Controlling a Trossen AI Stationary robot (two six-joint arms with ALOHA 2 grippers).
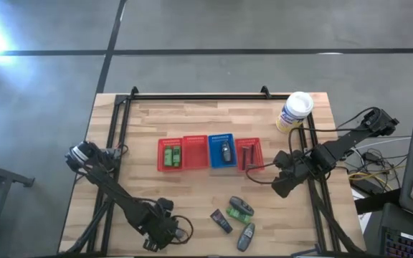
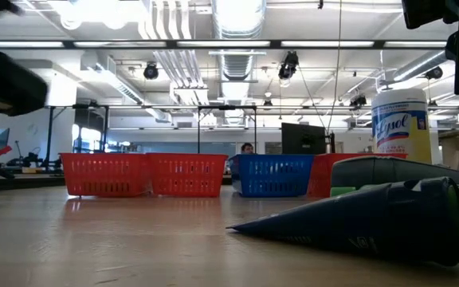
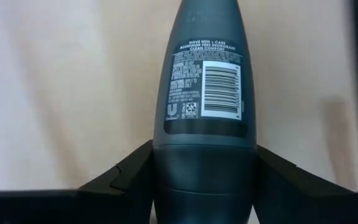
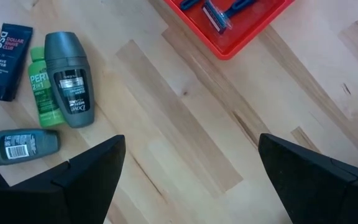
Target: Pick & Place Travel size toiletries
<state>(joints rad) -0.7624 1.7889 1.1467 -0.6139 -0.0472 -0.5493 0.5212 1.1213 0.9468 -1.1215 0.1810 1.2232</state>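
My left gripper (image 1: 160, 231), near the table's near-left corner, is shut on a grey oval bottle (image 3: 204, 81) with a barcode label. The high view hides that bottle under the gripper. My right gripper (image 4: 191, 168) is open above bare wood, just right of the rightmost red basket (image 1: 248, 154), which holds thin razors (image 4: 216, 12). Lying flat on the table near its near edge are a black tube (image 4: 8, 62), a green tube (image 4: 42, 87) and two grey bottles (image 4: 70, 78) (image 4: 17, 146). The green tube lies against the side of one grey bottle. My left gripper pinches the grey bottle between its two fingers (image 3: 126, 174) at the wide cap end (image 3: 166, 162). The bottle points straight out along the fingers, its label side toward the wrist camera. Its narrower end reaches forward past the fingertips. Whether it rests on the table cannot be told.
Four mesh baskets stand in a row mid-table: one red basket (image 1: 171, 154) with green tubes, a second red one (image 1: 194, 152), a blue one (image 1: 222, 150) with a grey bottle, then the razor basket. A white canister (image 1: 295, 111) stands at the far right. Bare wood lies between the baskets and the loose items.
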